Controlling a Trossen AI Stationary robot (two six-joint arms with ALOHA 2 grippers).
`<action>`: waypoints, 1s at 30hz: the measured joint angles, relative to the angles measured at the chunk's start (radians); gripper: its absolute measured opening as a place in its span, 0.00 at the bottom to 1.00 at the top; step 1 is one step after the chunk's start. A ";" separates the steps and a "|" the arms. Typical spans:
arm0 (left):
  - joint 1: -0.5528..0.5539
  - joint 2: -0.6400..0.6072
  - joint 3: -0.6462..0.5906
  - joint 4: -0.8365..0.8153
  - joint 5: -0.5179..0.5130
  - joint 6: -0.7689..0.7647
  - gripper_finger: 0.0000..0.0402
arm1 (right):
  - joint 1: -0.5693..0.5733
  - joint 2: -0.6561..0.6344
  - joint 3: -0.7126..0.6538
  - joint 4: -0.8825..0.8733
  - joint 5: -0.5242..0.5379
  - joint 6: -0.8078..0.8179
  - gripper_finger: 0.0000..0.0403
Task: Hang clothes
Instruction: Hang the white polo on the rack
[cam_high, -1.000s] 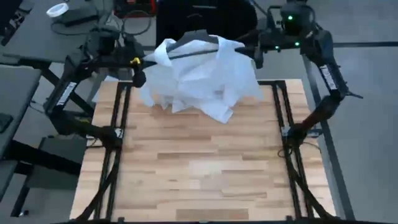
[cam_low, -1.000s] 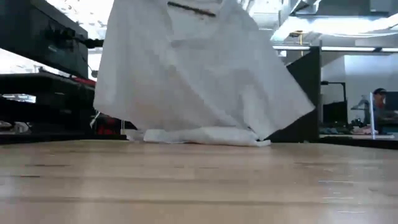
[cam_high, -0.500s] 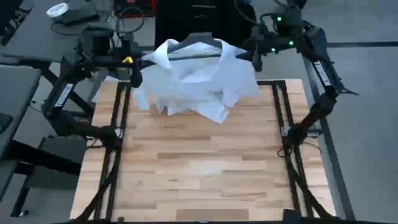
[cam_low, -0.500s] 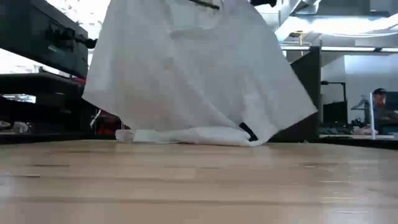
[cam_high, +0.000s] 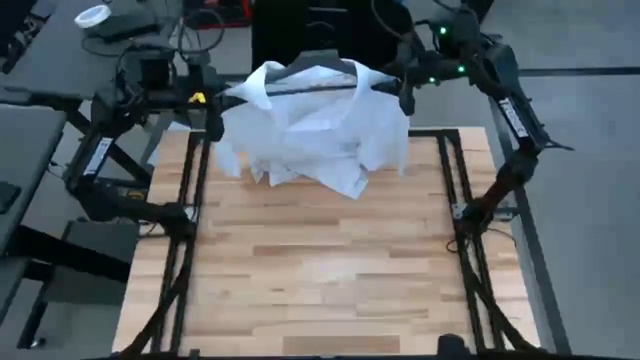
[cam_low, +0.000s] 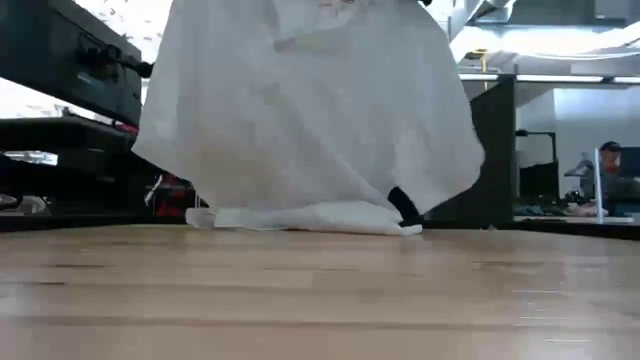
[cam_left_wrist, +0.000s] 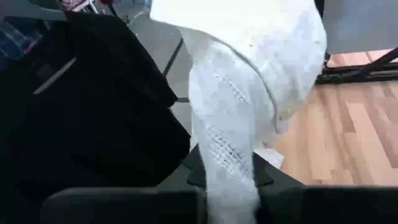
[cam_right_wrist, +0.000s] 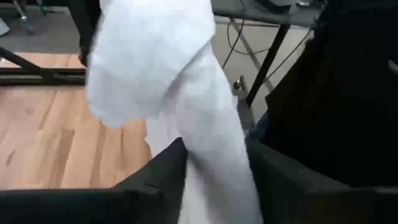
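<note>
The white top (cam_high: 315, 130) hangs bunched over the table's far edge. A dark hanger (cam_high: 318, 80) lies across its shoulders, and its lower hem (cam_low: 300, 217) rests on the wood. My left gripper (cam_high: 215, 108) is at the top's left side, shut on the cloth. My right gripper (cam_high: 404, 92) is at its right side, still closing on the cloth. A black top (cam_left_wrist: 93, 112) and a scrap of blue plaid (cam_left_wrist: 12, 37) hang beyond the table's far edge. My left gripper pinches a gathered strip of the white top's left side (cam_left_wrist: 227, 165) between its two fingers. It comes from the table's left, slanting a little downward. The cloth runs on past the fingers and hangs slack. My right gripper has a bunched strip of the white top's right side (cam_right_wrist: 214, 168) between its two fingers. It comes from the table's right, slanting downward. The cloth is lifted there and falls slack toward the table.
Black frame rails (cam_high: 190, 210) run along the table's left and right sides (cam_high: 462, 210). The table's near half is bare wood (cam_high: 320, 280). A dark desk with gear (cam_high: 100, 35) stands at the far left. A person (cam_low: 610, 175) sits far behind the table on the right.
My right gripper has sunk and gone toward the table's left, in against the top. The top's right side has been drawn in. Its lower right corner has swung left, while the hem stays on the table.
</note>
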 joint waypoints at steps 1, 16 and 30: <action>0.000 0.000 0.000 -0.002 -0.004 0.000 0.03 | -0.001 0.009 0.000 -0.004 -0.006 -0.015 0.20; 0.101 0.060 0.000 -0.092 -0.320 -0.112 0.43 | -0.082 0.029 -0.001 -0.015 -0.017 0.035 0.10; 0.219 0.087 0.002 -0.126 -0.569 -0.054 0.51 | -0.236 0.097 -0.002 0.258 -0.013 0.169 0.08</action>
